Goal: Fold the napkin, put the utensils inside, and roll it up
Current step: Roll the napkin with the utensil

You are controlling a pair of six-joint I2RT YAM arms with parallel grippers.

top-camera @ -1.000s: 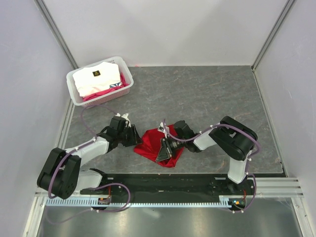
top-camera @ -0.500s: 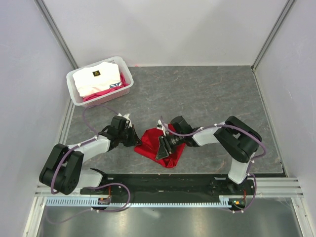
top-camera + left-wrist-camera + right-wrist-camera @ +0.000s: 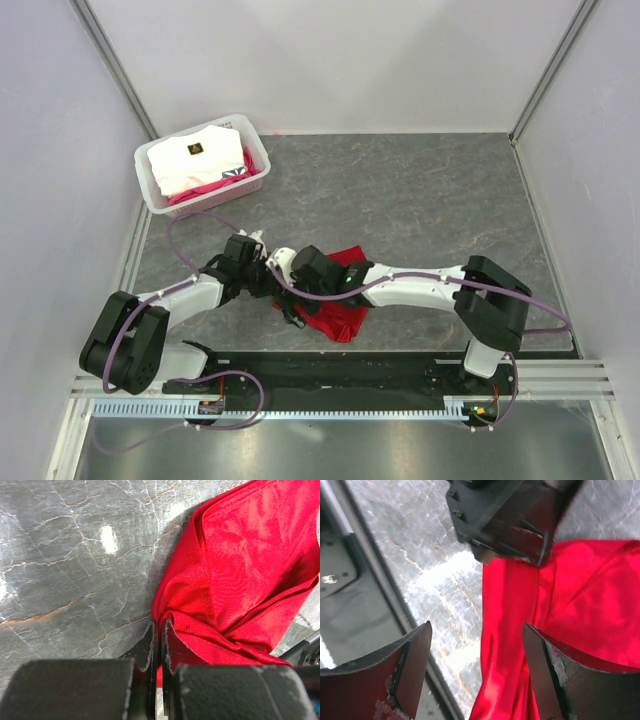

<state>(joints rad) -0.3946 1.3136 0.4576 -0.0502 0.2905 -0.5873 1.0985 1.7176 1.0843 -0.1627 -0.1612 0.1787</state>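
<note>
The red napkin [image 3: 340,320] lies crumpled near the table's front edge, partly under my right arm. My left gripper [image 3: 271,281] is shut on its left edge; in the left wrist view the jaws [image 3: 159,630] pinch a fold of the red napkin [image 3: 235,565]. Stretched far to the left, my right gripper [image 3: 289,307] hangs open over the same edge. In the right wrist view the open right gripper [image 3: 477,655] straddles the napkin [image 3: 575,595], with the left gripper [image 3: 520,525] just beyond. The utensils are out of view.
A white basket [image 3: 150,186] with white and pink fabric stands at the back left corner. The black base rail [image 3: 330,372] runs along the front edge close to the napkin. Grey walls enclose the table [image 3: 420,200] on three sides.
My right gripper let go of the napkin, opened wide and swung left across it toward the left gripper. My left gripper closed on the napkin's left edge.
</note>
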